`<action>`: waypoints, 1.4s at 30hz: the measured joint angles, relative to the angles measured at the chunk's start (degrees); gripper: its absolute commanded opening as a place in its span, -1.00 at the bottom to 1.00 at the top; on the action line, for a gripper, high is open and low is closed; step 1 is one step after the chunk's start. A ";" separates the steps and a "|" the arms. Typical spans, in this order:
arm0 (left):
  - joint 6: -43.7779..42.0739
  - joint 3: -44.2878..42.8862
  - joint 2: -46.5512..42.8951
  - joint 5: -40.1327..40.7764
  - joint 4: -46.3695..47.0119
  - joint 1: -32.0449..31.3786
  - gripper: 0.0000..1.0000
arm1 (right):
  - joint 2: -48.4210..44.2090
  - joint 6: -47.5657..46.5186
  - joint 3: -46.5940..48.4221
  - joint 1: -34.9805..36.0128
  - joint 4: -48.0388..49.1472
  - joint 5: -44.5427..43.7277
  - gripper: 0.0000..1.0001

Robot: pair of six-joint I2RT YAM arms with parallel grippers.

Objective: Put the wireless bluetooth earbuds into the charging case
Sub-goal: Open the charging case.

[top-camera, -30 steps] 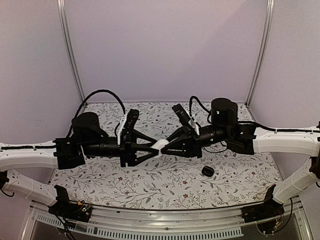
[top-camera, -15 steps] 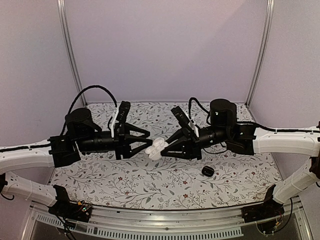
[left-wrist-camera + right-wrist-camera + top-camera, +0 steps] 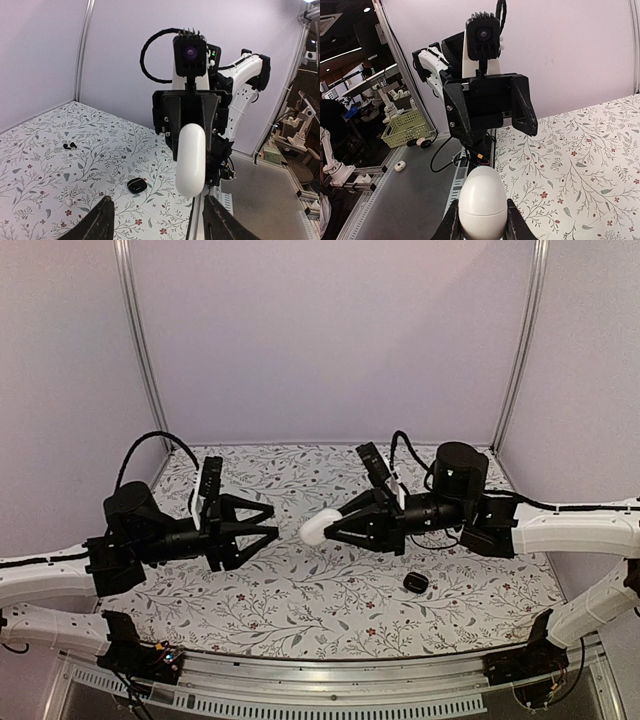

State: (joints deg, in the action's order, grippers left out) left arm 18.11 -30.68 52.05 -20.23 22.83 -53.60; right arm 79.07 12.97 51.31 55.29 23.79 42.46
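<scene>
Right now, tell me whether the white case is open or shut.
Shut. The white case reads as one smooth closed pebble, no lid raised, pinched between the right fingers.

We see smooth, softly glossy plastic on the white case, a glossy dark shell on the black case, matt black plastic on the left gripper and right gripper, a matt flower-printed table cover, and bare metal posts.

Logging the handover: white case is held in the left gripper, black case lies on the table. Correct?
No. The white case is held in the right gripper; the left gripper is open and empty, as the top external view shows. The black case does lie on the table.
</scene>
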 measured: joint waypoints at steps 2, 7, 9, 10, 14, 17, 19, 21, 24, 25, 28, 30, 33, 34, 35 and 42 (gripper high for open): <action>-0.04 2.84 -2.36 0.50 2.99 0.02 0.21 | -0.81 1.53 -0.70 -0.20 2.29 -1.51 -1.00; -0.74 3.69 -1.86 0.33 6.54 0.00 0.28 | -0.98 4.17 -0.17 -0.22 7.61 -2.97 -1.00; -1.42 1.97 -0.09 -0.07 6.40 -0.28 0.33 | -0.63 4.46 0.55 -0.17 8.55 -2.91 -1.00; -1.77 0.76 0.92 -0.11 6.16 -0.48 0.36 | -0.22 4.46 1.14 -0.11 8.83 -2.93 -1.00; -2.91 -3.56 3.78 -0.52 5.55 -1.18 0.43 | 1.07 3.82 2.10 0.57 8.35 -3.15 -1.00; -3.21 -5.27 5.01 -1.44 5.53 -1.86 0.43 | 1.73 2.78 2.32 1.27 6.97 -3.32 -1.00; -3.26 -6.10 5.99 -1.84 5.29 -2.14 0.42 | 1.88 2.19 2.34 1.66 6.25 -3.39 -1.00; -3.23 -6.95 7.10 -1.88 4.66 -2.21 0.42 | 1.92 1.62 2.45 1.90 5.77 -3.41 -1.00; -3.28 -8.00 8.46 -1.90 3.23 -2.23 0.41 | 1.95 1.07 2.64 2.14 5.57 -3.39 -1.00; -3.26 -8.20 8.70 -1.86 2.89 -2.23 0.40 | 1.95 0.96 2.73 2.21 5.55 -3.39 -1.00; -3.26 -8.52 9.18 -1.49 1.75 -2.25 0.38 | 1.95 0.61 2.75 2.38 5.40 -3.37 -1.00; -3.23 -8.57 9.11 -1.03 1.27 -2.25 0.37 | 1.95 0.26 2.75 2.47 5.16 -3.43 -1.00; -3.02 -8.59 8.79 -0.42 0.59 -2.12 0.35 | 1.95 -0.31 2.75 2.47 4.85 -3.54 -1.00; -2.84 -8.59 8.59 -0.28 0.31 -1.97 0.34 | 1.95 -0.48 2.75 2.47 4.72 -3.54 -1.00; -2.64 -8.59 8.37 -0.24 0.20 -1.88 0.34 | 1.95 -0.68 2.75 2.47 4.61 -3.52 -1.00; -0.87 -8.59 7.08 0.24 0.07 -0.24 0.31 | 1.92 -2.08 2.73 2.58 4.00 -2.71 -1.00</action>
State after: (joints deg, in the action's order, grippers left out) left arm 17.23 -39.27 59.13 -19.99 22.90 -53.84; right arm 80.99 10.90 54.04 57.87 27.79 39.75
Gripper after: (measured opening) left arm 0.661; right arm 0.209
